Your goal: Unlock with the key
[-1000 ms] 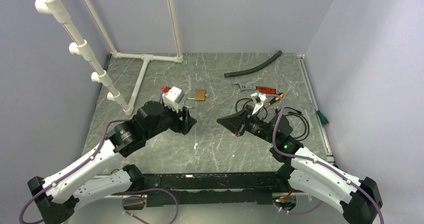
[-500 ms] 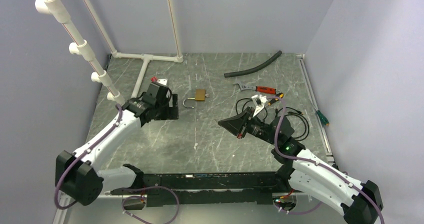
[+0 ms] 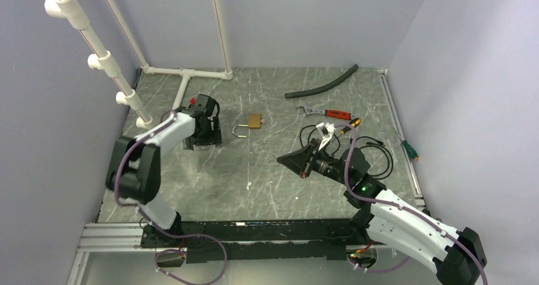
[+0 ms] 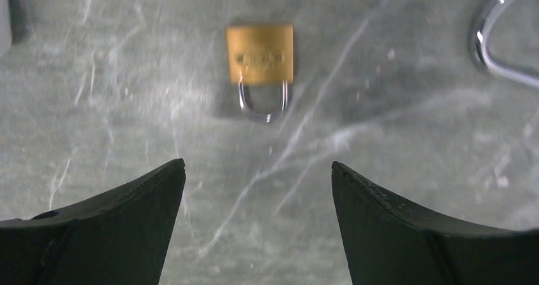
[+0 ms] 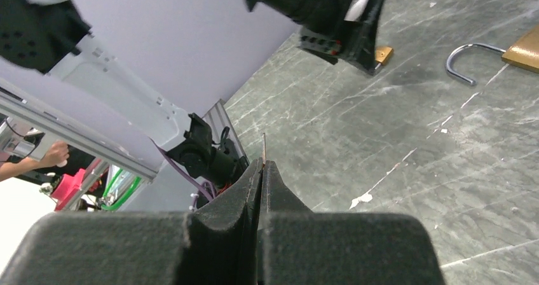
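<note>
One bearing to settle: key (image 5: 264, 146) pinched edge-on in clenched right end effector (image 5: 262, 164), with large brass padlock (image 3: 254, 121) on the desk (image 3: 273, 189) at 11 o'clock from it, shackle (image 3: 240, 130) toward 8, body toward 2. Left end effector (image 4: 258, 164) released, poised above a smaller padlock (image 4: 259, 53).

A robot lab's test cell is showing here: plain grey-violet walls (image 3: 305, 18) are boxing in a marbled worktop (image 3: 267, 177), white PVC piping (image 3: 184, 74) is standing at its far left corner, an aluminium rail (image 3: 108, 234) is running along its near edge, and tangled cables (image 3: 380, 159) and a red-handled tool (image 3: 337, 114) are lying toward its right edge.
</note>
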